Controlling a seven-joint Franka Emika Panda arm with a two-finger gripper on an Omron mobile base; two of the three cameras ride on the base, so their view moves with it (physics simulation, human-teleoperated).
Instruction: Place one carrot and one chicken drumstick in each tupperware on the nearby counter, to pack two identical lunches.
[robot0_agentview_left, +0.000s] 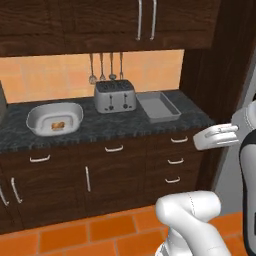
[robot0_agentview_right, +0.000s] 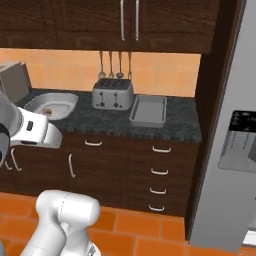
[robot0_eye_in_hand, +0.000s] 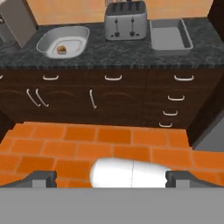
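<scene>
Counter (robot0_eye_in_hand: 131, 54) of dark marbled stone runs along the far side of the orange floor, well apart from the gripper (robot0_eye_in_hand: 111, 178), whose fingers stand wide apart holding nothing, high above the tiles. Beside the silver toaster (robot0_eye_in_hand: 125, 19) at mid-counter sit the two tupperwares: the rounded one (robot0_eye_in_hand: 46, 41) to its left, the rectangular one (robot0_eye_in_hand: 169, 37) just to its right. Inside the rounded one lies a small golden-brown piece, apparently a chicken drumstick (robot0_eye_in_hand: 62, 49).
</scene>
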